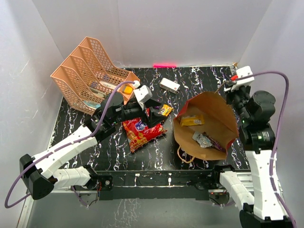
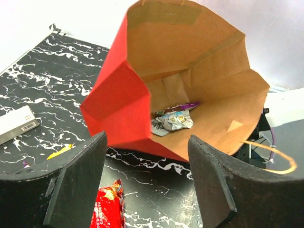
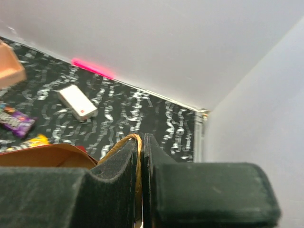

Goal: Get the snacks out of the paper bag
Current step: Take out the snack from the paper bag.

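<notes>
The paper bag (image 1: 221, 107), red outside and brown inside, lies open on the right. It holds a yellow packet (image 1: 192, 120), a white-blue packet (image 1: 203, 139) and a purple packet (image 1: 217, 145). My right gripper (image 1: 231, 88) is shut on the bag's far cord handle (image 3: 124, 142) and holds that edge up. The red chip bag (image 1: 142, 132) lies on the table left of the bag, with a dark candy packet (image 1: 165, 110) beside it. My left gripper (image 1: 156, 118) is open and empty above the chip bag (image 2: 107, 209), facing the bag's mouth (image 2: 213, 109).
A peach mesh file rack (image 1: 90, 76) stands at the back left. A small white box (image 1: 169, 85) lies at the back middle. The bag's near cord handle (image 1: 185, 154) sticks out loose in the air. White walls close in on three sides.
</notes>
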`<state>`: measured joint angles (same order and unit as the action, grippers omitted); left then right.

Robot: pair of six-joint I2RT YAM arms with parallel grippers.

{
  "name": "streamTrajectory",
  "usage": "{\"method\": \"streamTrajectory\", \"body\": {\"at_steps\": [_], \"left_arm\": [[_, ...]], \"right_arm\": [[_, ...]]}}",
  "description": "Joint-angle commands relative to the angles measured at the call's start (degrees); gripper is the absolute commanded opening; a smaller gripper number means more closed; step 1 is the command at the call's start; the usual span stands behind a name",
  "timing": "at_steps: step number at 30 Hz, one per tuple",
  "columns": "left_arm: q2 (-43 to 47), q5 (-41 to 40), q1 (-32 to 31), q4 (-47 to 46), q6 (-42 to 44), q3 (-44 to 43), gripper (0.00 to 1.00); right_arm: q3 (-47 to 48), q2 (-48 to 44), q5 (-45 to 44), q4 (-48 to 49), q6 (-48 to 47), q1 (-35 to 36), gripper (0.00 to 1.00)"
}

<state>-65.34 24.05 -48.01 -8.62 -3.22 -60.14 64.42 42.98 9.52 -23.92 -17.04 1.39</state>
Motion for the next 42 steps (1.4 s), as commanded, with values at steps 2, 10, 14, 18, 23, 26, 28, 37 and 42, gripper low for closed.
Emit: {"method": "streamTrajectory", "body": {"at_steps": [2,10,14,18,23,26,28,37,42], "left_arm": [[2.13,0.18,-0.16,1.38,3.10,-1.46,0.67],[3.56,-0.60,-0.14,3.58,4.68,-1.24,0.67],[3.74,0.14,-0.15,2.95,4.50,-0.05,0.68],[2.89,2.31,-0.22,2.13,3.32,0.18,0.68],[0.79,6.24,-2.23,-1.83,2.30,1.86,0.68],[-0.95,5.09,-6.87,-3.97,1.58,2.92,0.68],[-1.93,3.10,-11.14,-6.58,1.68,4.29,0.68],[-7.40,-18.74,-28.42,-12.30,13.64,7.90,0.68],[-16.90,-32.12,-31.69,-13.37,13.39,5.16,0.65]], "right_arm": [[6.09,5.97,-9.02,8.13,-13.41,-0.01,0.08],[9.05,9.77,10.00,5.53,-19.18,2.39,0.08],[-0.88,4.60,29.06,6.54,-13.69,2.75,0.08],[-11.13,-1.13,39.10,7.63,-3.86,2.75,0.08],[-16.38,-9.09,31.60,7.14,1.63,2.81,0.08],[-16.09,-13.36,21.24,6.67,3.28,2.77,0.08],[-16.08,-14.73,20.26,7.00,3.45,2.74,0.08],[-15.68,-13.25,19.25,7.71,7.07,2.83,0.08],[-15.45,-13.01,18.80,7.93,8.12,2.78,0.08]]}}
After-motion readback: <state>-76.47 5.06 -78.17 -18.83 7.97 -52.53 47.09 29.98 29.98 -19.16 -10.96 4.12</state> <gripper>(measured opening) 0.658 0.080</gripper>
